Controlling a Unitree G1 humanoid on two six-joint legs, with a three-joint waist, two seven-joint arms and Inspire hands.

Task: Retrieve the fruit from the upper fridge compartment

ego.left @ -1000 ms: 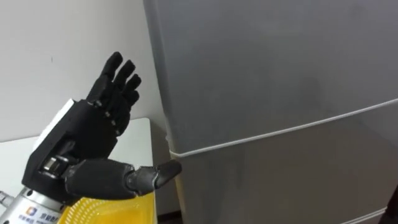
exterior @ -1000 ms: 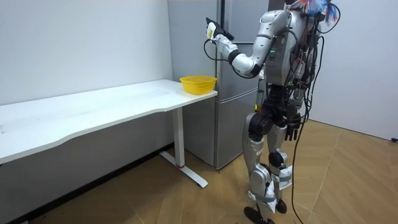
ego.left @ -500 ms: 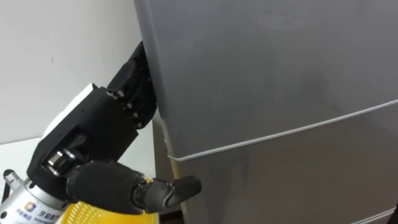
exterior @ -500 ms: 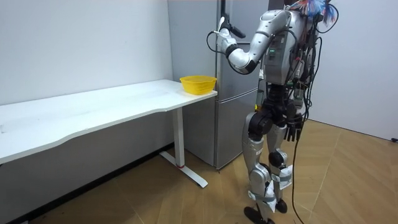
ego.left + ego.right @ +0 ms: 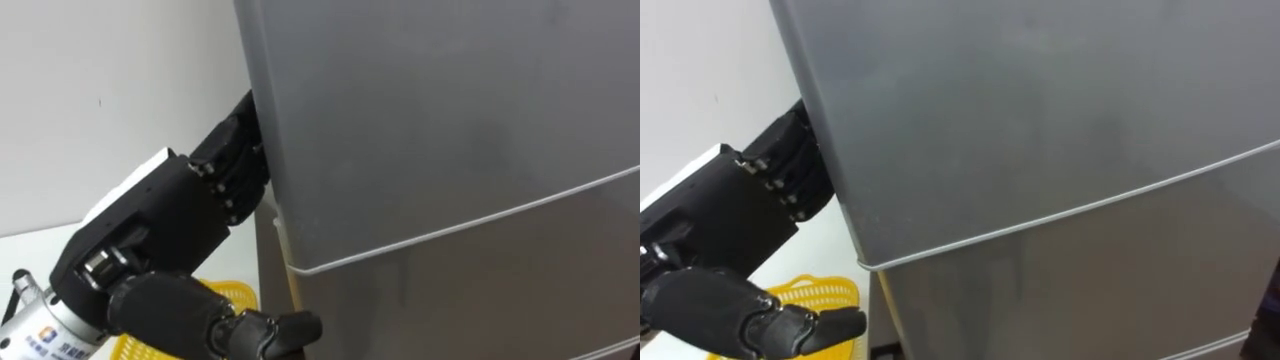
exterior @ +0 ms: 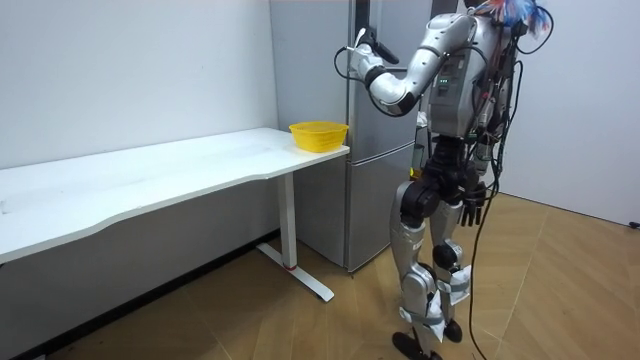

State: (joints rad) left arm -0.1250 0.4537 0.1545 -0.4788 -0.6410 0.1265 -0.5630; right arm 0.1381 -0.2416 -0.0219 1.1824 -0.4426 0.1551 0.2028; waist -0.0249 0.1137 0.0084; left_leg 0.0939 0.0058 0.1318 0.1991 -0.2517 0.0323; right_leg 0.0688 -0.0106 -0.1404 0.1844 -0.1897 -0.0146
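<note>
The grey upper fridge door [image 5: 450, 110] stands right before me, with a pale seam dividing it from the lower door [image 5: 480, 300]. My left hand [image 5: 160, 235] is raised at the upper door's left edge. Its fingers reach behind that edge and are hidden there, while the thumb [image 5: 250, 330] sticks out in front, low beside the seam. In the room view I stand upright facing the fridge [image 6: 385, 100], left arm lifted to its top part, and my right hand [image 6: 472, 208] hangs at my side.
A yellow basket [image 5: 225, 295] sits on the end of the long white table [image 6: 150, 180], just left of the fridge and under my left arm. A white wall runs behind the table. Wooden floor lies open behind me.
My left hand, spread in the air beside the fridge a second ago, has moved right and back toward me. Its fingers now lie behind the upper door's left edge.
</note>
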